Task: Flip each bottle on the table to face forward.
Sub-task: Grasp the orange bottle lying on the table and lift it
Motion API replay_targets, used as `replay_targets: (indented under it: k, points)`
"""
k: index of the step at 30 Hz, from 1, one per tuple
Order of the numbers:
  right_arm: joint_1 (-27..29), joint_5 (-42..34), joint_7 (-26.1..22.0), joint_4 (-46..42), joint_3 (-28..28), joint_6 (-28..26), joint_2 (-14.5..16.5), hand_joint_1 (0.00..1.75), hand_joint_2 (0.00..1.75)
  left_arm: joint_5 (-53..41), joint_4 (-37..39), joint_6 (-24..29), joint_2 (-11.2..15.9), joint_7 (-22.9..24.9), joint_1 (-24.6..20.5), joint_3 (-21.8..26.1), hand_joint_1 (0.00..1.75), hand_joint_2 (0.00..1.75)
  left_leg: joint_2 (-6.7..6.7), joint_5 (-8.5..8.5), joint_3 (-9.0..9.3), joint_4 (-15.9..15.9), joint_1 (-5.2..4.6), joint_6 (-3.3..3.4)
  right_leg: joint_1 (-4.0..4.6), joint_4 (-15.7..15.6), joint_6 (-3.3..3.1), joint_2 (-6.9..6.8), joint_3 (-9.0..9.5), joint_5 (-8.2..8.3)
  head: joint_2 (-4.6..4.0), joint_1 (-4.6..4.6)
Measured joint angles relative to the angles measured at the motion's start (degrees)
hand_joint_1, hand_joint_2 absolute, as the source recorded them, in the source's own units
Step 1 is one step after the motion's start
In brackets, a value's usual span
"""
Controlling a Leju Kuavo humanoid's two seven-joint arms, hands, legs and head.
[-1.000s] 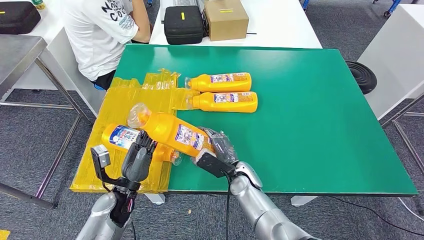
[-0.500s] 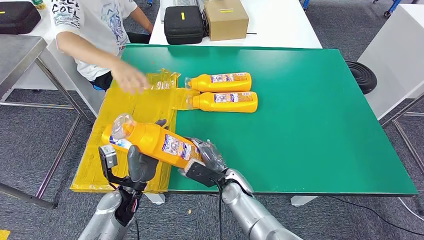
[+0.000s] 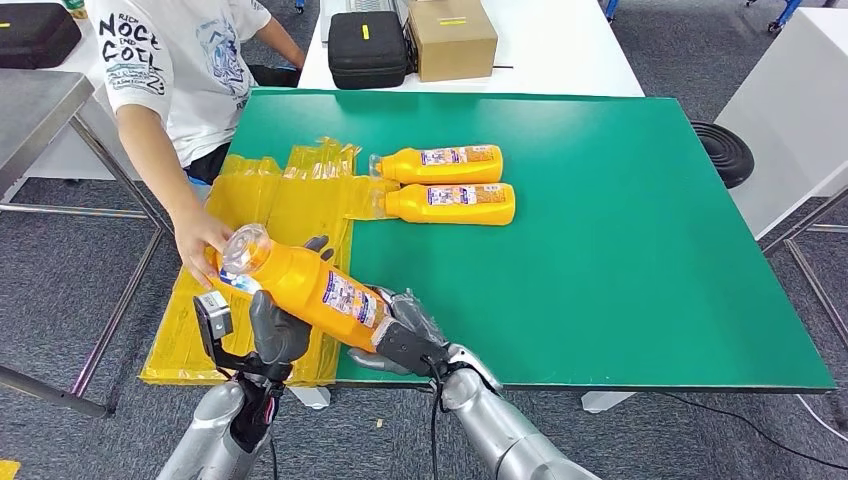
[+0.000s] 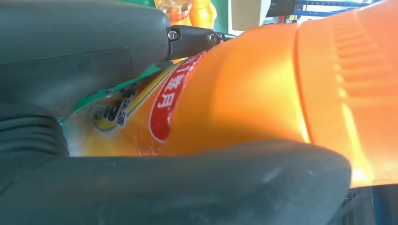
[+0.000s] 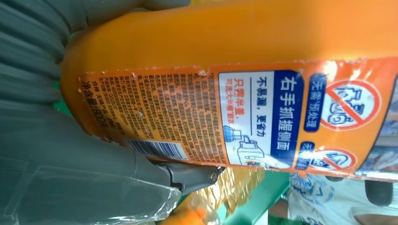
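The held bottle is raised above the near left corner of the green table, over the yellow plastic sheet; it lies slanted, its clear cap end toward the person and its base toward the robot; the back label with barcode and small print is shown in the right wrist view, so the front face is judged not yet turned forward. The base of the bottle is gripped by the right hand, with the fingers wrapped around the lower body; the middle of the bottle is cupped from beneath by the left hand, whose thumb and fingers stay open around the orange body in the left wrist view. A person's hand rests at the cap end, touching or just beside it; which cannot be told. Part of another labelled bottle is glimpsed beneath the held one, on the yellow sheet; its facing cannot be told. Two further bottles lie side by side on the table, well apart from the hands, with labels upward; whether these labels are the front ones is too small to read; the task is therefore judged to be partway, with the held bottle in mid-turn and at least one bottle left.
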Motion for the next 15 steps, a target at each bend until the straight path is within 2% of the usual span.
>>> replay_targets:
  k: [1,5,15]
  points:
    - [0.0,-1.34,-0.03,0.01,-0.12,0.73,0.0,1.75,1.75,-0.35,-0.13,0.16,-0.01,-0.07,0.0,0.0,0.0,0.0,0.0,0.0,0.0,0.0,0.0,0.0,0.0,0.0,0.0,0.0,0.0,0.0,0.0,-0.01]
    - [-0.09,-6.19,-0.43,0.01,-1.27,2.62,0.02,1.75,1.75,-3.15,-0.67,1.86,-0.04,-0.99,0.19,0.0,0.0,1.75,0.0,0.0,0.0,0.0,0.0,0.0,0.0,0.0,0.0,0.0,0.0,0.0,0.0,0.0]
    - [-0.25,-10.7,-0.65,-0.35,-3.71,2.78,0.04,1.75,1.75,-13.12,-1.8,6.63,-0.06,-4.82,0.32,0.02,0.0,1.75,0.0,0.0,0.0,0.0,0.0,0.0,0.0,0.0,0.0,0.0,0.0,0.0,0.0,-0.01]
